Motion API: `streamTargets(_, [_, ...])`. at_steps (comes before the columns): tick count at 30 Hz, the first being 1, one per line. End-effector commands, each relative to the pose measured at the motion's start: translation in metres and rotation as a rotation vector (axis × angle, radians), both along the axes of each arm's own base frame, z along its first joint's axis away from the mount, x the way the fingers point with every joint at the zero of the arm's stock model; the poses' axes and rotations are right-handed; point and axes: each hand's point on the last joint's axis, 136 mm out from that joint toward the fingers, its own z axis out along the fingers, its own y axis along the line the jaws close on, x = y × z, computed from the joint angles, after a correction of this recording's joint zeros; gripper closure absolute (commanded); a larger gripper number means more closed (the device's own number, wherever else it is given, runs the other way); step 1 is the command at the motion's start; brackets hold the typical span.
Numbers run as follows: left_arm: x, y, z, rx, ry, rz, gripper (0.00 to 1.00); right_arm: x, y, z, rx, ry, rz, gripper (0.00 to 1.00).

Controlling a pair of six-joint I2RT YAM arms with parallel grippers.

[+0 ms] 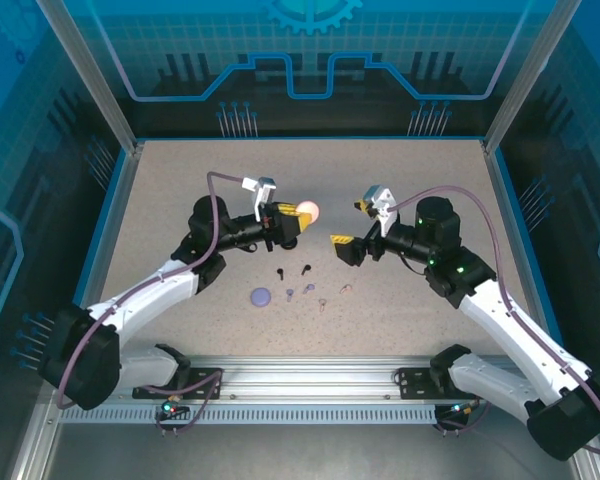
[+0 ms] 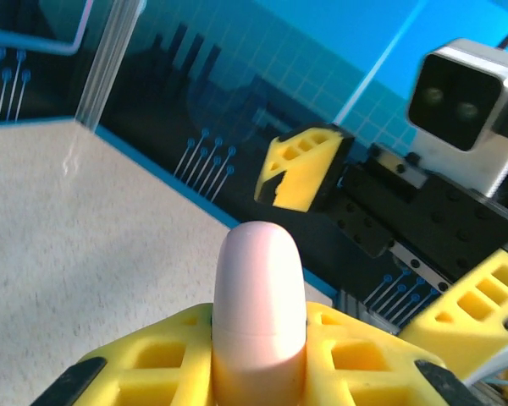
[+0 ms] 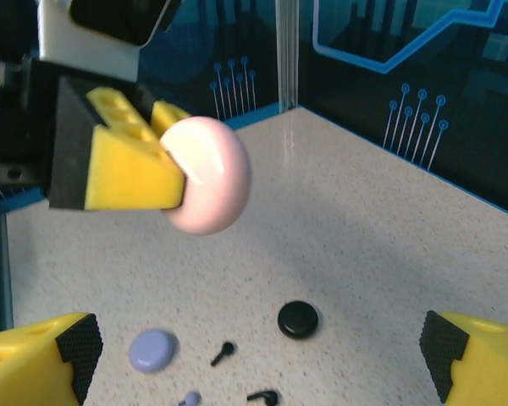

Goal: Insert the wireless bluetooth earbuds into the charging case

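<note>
"Earbuds [image 1: 306,268], where are they?"

"Loose on the desk [image 1: 180,200], in a short scatter just below the middle of the top view, right of the lavender case [image 1: 261,296]."

"And your hands?"

"My left hand [image 1: 285,215], a little left of centre, is pinched tight on the pink case [image 1: 306,211] and holds it up off the desk. My right hand [image 1: 352,224], just right of that, stands wide with nothing in it, facing the case."

"What could go wrong?"

"The pink case is smooth and rounded, and I grip it by one end only. It looks closed to me. If my right hand pushes at the lid off-centre, I judge the case may twist or squirt out of the pinch. It would drop close to the earbuds and could scatter them. They are tiny, too, so a wide hand coming down may nudge one aside rather than catch it."
</note>
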Motion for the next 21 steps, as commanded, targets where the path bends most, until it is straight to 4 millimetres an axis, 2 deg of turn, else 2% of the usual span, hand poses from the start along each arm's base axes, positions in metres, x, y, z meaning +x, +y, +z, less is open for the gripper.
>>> streamTargets(1, [-0.015, 0.009, 0.049, -0.091, -0.280, 0.028, 0.88, -0.003, 0.007, 0.046, 0.172, -0.069, 0.057, 0.00])
streamTargets(4, [-0.020, 0.012, 0.054, -0.093, -0.338, 0.034, 0.90, 0.000, 0.012, 0.053, 0.198, -0.066, 0.078, 0.00])
streamTargets(5, [-0.022, 0.012, 0.055, -0.092, -0.357, 0.034, 0.90, -0.001, 0.014, 0.069, 0.212, -0.089, 0.092, 0.00])
streamTargets(6, [-0.024, 0.013, 0.056, -0.089, -0.372, 0.035, 0.91, 0.000, 0.016, 0.073, 0.215, -0.091, 0.105, 0.00])
streamTargets(14, [-0.031, 0.016, 0.062, -0.094, -0.456, 0.038, 0.96, 0.003, 0.038, 0.085, 0.175, -0.107, 0.180, 0.01])
streamTargets(16, [-0.031, 0.016, 0.063, -0.093, -0.464, 0.041, 0.96, 0.001, 0.044, 0.086, 0.170, -0.109, 0.213, 0.05])
streamTargets(19, [-0.032, 0.015, 0.063, -0.093, -0.469, 0.034, 0.97, -0.006, 0.052, 0.087, 0.168, -0.107, 0.280, 0.19])
streamTargets(21, [-0.033, 0.014, 0.061, -0.088, -0.466, 0.020, 0.99, -0.012, 0.055, 0.087, 0.153, -0.108, 0.331, 0.23])
